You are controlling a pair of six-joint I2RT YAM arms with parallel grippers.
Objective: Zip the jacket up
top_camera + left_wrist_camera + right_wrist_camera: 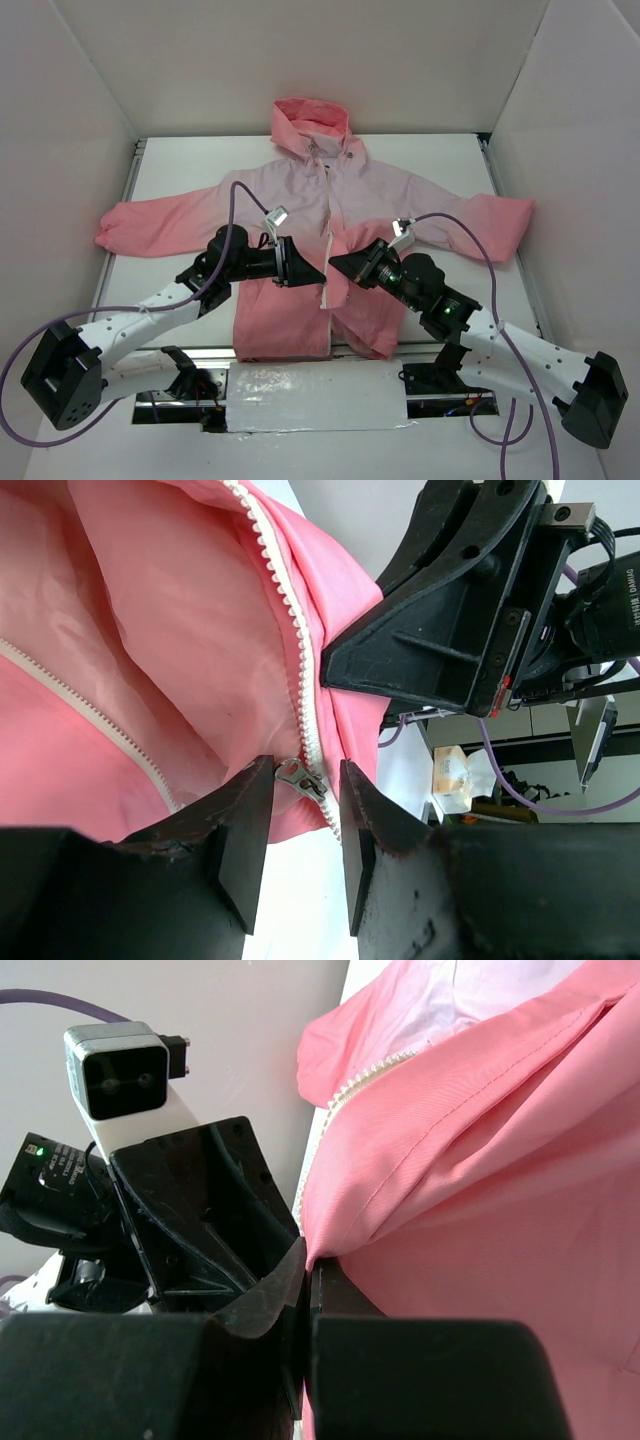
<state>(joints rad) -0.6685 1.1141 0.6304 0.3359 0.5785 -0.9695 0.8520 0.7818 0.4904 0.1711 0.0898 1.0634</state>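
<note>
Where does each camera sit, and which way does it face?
Top: above and behind, looking down on the jacket on the table; left arm and right arm show.
Left wrist: faces rightward at the zipper; left gripper straddles its pull.
Right wrist: faces leftward; right gripper pinches the jacket's front edge.
Shared: each wrist view shows the other gripper.
</note>
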